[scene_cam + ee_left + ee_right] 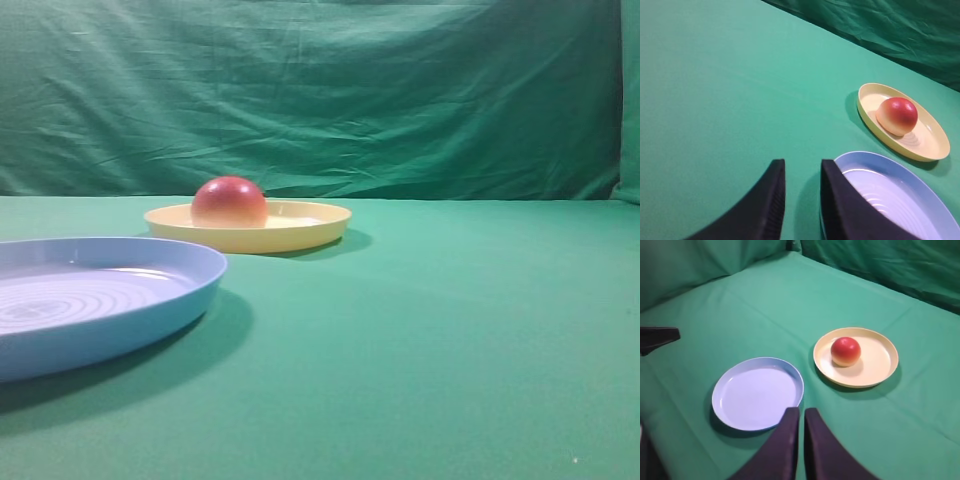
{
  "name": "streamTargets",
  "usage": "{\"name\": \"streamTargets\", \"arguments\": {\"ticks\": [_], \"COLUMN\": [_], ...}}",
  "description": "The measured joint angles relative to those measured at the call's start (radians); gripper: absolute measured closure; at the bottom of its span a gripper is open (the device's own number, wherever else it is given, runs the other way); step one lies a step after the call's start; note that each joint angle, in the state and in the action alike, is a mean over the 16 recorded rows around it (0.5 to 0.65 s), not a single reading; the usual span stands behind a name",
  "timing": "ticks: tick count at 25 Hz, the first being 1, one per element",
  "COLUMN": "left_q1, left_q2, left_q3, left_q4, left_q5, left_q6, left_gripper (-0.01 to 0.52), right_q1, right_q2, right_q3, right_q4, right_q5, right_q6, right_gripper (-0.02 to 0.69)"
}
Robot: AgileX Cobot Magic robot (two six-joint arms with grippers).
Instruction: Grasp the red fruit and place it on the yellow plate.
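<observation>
The red fruit [229, 200] rests on the yellow plate [310, 226], toward its left side, red on top and yellowish at the base. The left wrist view shows the fruit [897, 116] lying on the plate [932, 147] far ahead and to the right of my left gripper [802, 167], which is open with only green cloth between its fingers. In the right wrist view the fruit [845, 351] and plate [882, 367] lie ahead of my right gripper [802, 412], whose jaws stand almost together, holding nothing. Neither gripper appears in the exterior view.
A light blue ridged plate [100, 300] sits near the front left, close beside the left gripper's right finger [840, 200]. It also shows as the blue plate [757, 392] just left of the right gripper. Green cloth covers the table and backdrop. A dark arm part [657, 337] pokes in at the left.
</observation>
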Motion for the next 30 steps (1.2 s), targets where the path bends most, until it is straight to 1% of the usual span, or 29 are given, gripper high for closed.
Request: {"name": "streamTargets", "arguments": {"ticks": [4, 8, 16, 23, 30], "left_q1": [0.0, 0.0, 0.0, 0.0, 0.0], "left_q2": [0.0, 0.0, 0.0, 0.0, 0.0], "left_q3": [0.0, 0.0, 0.0, 0.0, 0.0], "left_q4": [0.0, 0.0, 0.0, 0.0, 0.0], "left_q5": [0.0, 0.0, 0.0, 0.0, 0.0], "left_q6": [0.0, 0.0, 0.0, 0.0, 0.0], "left_gripper": [0.357, 0.357, 0.357, 0.357, 0.357], "right_q1": [-0.007, -0.046, -0.213, -0.375, -0.451], "right_q2": [-0.06, -0.091, -0.189, -0.356, -0.49], "right_q3": [0.029, 0.084, 0.301, 0.531, 0.703], "right_q4": [-0.05, -0.102, -0.176, -0.187, -0.194], "right_q5": [-0.018, -0.072, -0.208, -0.303, -0.36], "right_q6": [0.027, 0.062, 0.117, 0.087, 0.039], "right_gripper": [0.665, 0.665, 0.665, 0.665, 0.665]}}
